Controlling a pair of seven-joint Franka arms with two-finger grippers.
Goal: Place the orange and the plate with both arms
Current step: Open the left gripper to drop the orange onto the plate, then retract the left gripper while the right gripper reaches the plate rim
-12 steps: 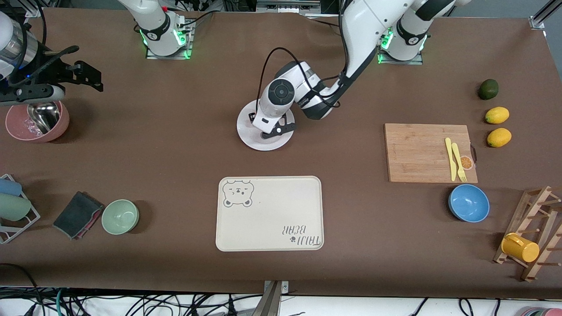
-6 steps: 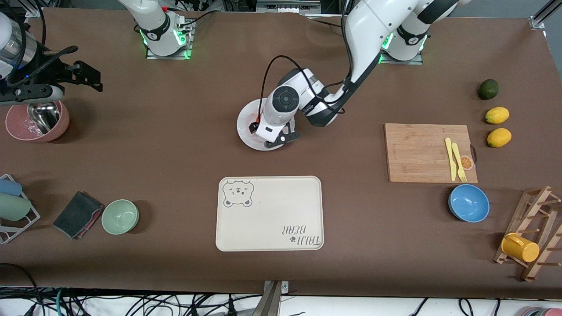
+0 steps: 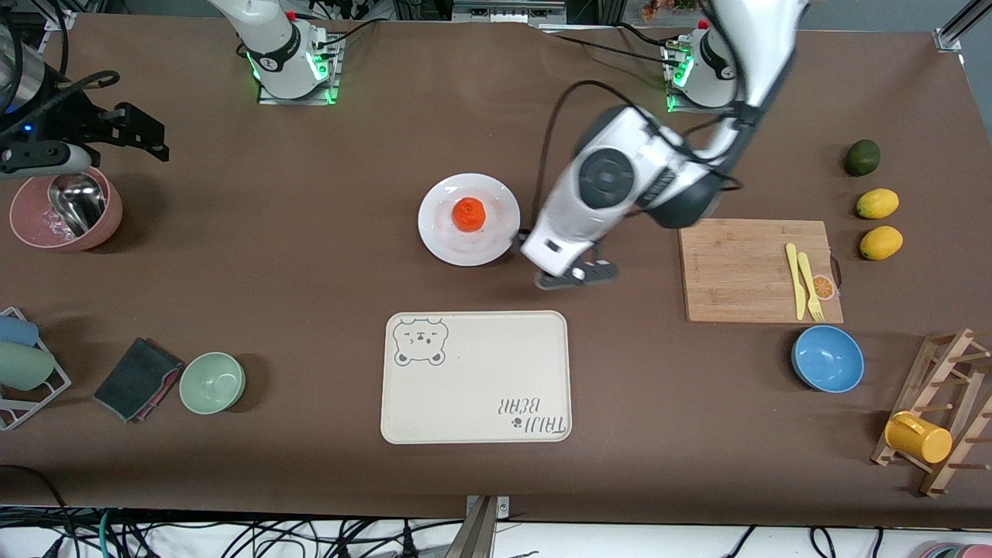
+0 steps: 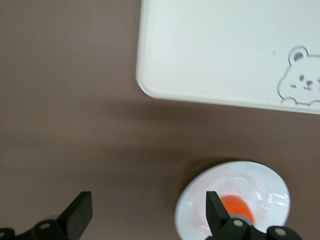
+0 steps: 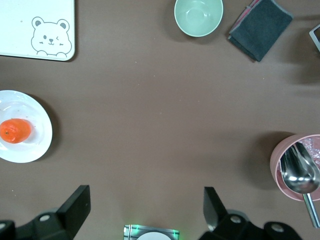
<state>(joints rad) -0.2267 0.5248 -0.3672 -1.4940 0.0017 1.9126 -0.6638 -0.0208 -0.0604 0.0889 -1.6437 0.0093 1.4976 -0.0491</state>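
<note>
I find the left gripper [image 3: 575,273] just right of centre in the front view, over bare table beside the plate [image 3: 434,232] and toward the wooden cutting board [image 3: 736,271]; its fingers [image 4: 80,212] are spread wide in the left wrist view and carry nothing. The orange [image 3: 469,214] sits on the plate, slightly above the plate's middle in the frame, and nothing touches either. The cream bear tray [image 3: 477,403] lies lower in the frame, nearer the front camera, apart from the plate. The right gripper [image 3: 136,133] waits at the upper left of the front view, over the table next to the pink bowl [image 3: 27,225] holding a metal spoon [image 3: 74,205]; its fingers [image 5: 75,202] also stand apart and empty in the right wrist view, which shows the orange and plate at its left edge. My judgement: the orange half of the job is complete, with the fruit resting on the plate, and the plate itself is not handled. The next move, as I read it, calls for the left arm to carry on up and away from the plate, which stays where it is with the fruit on it.
</note>
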